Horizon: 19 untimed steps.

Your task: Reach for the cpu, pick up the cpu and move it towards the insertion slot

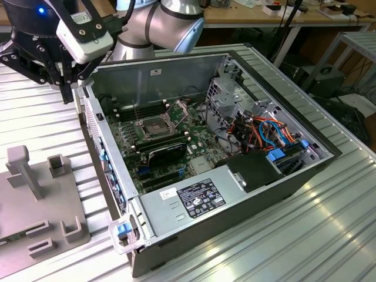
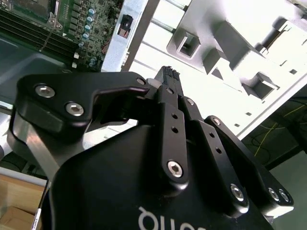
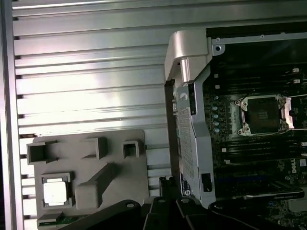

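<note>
The cpu (image 3: 53, 192), a small pale square chip, lies in a pocket of the grey fixture plate (image 3: 120, 172) on the ribbed table. The insertion slot (image 1: 154, 126), a silver-framed socket with a dark centre, sits on the motherboard inside the open computer case; the first wrist view also has this socket (image 3: 263, 115). My black gripper (image 1: 66, 93) hangs above the table just outside the case's wall, at the exterior view's far left. Its fingers meet at the tips in both wrist views (image 2: 168, 74) (image 3: 165, 181), shut with nothing between them. It is well apart from the cpu.
The case wall (image 3: 184, 124) rises between the fixture and the motherboard. Memory slots (image 1: 167, 136) and a black finned block (image 1: 167, 154) flank the socket. A drive cage (image 1: 232, 97), loose cables (image 1: 267, 132) and a power supply (image 1: 197, 200) take up the case's other side. Posts (image 1: 23, 167) stand up from the fixture.
</note>
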Available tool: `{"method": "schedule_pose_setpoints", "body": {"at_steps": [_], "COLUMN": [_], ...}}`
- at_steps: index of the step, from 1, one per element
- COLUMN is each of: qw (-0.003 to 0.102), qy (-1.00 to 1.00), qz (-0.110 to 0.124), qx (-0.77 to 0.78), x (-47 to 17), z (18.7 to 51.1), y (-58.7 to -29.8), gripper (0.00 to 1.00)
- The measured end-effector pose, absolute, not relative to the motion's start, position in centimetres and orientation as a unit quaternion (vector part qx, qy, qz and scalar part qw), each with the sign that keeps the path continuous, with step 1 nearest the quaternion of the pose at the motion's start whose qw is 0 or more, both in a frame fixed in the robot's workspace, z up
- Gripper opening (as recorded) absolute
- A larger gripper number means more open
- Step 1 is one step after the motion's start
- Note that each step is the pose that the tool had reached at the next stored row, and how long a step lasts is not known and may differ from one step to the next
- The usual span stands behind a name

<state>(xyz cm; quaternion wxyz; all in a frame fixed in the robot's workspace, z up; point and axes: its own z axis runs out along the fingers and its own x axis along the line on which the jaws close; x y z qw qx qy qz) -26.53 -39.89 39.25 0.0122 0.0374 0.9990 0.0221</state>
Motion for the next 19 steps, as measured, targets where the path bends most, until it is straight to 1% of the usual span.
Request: {"method": "schedule_pose_setpoints", "body": {"at_steps": [19], "qw": [0.012], "qy": [0.999], "qz": [0.022], "qx": [0.037], "x": [-28.2], "z": [39.3], "y": [-39.9], "gripper": [0.11]}}
